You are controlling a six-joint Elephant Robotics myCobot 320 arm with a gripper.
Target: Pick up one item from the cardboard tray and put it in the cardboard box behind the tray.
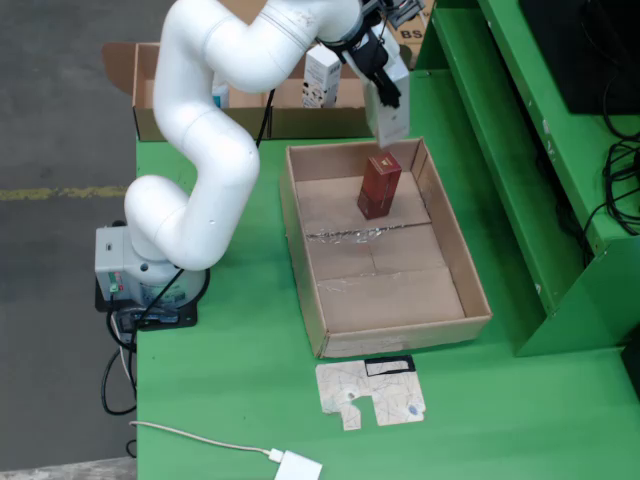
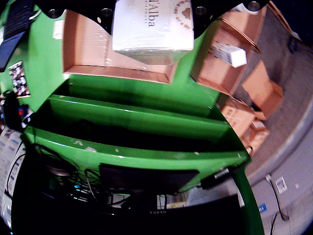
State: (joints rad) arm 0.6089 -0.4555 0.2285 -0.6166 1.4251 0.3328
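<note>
My claw (image 1: pixel 384 88) gripped the white carton (image 1: pixel 389 112) above the tray's (image 1: pixel 305 262) far edge (short of the box (image 1: pixel 290 122)); a loosened hold risked dropping it back.

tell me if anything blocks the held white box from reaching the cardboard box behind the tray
Nothing visible does. The pincer holds the white box in the air above the tray's far end, over the red-brown box. Only open air and green table separate it from the cardboard box behind, which already holds white cartons.
</note>
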